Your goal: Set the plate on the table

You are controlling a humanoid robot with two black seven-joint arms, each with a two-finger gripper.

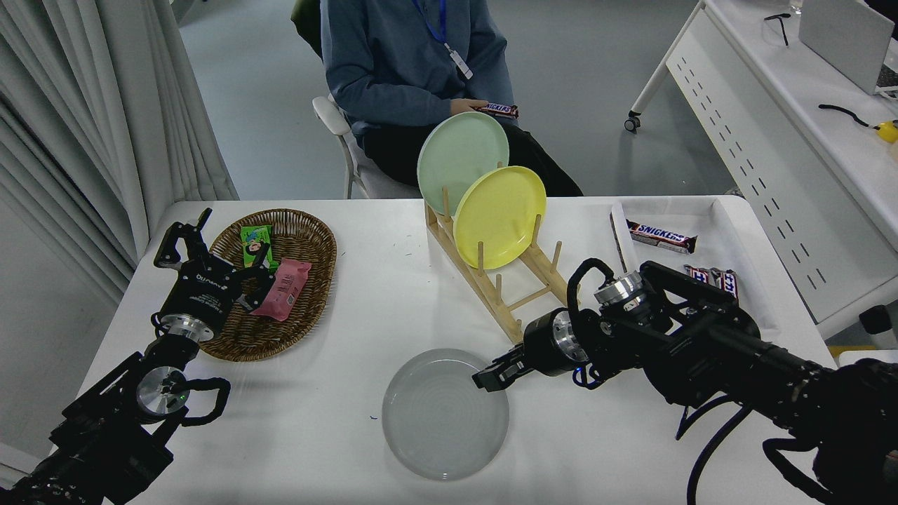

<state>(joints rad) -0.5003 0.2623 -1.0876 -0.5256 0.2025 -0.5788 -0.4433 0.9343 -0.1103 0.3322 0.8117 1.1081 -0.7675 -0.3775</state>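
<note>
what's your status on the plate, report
Right gripper shut on the grey plate's far-right rim. Plate lying on the table. Left gripper parked open by the basket. Nothing in the way.

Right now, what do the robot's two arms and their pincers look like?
Both arms are matte black with boxy links. Each has a silver metal ring at the wrist and looping black cables. The left pincer has white lettering on its body; the right pincer is a small black claw behind a round black housing.
</note>
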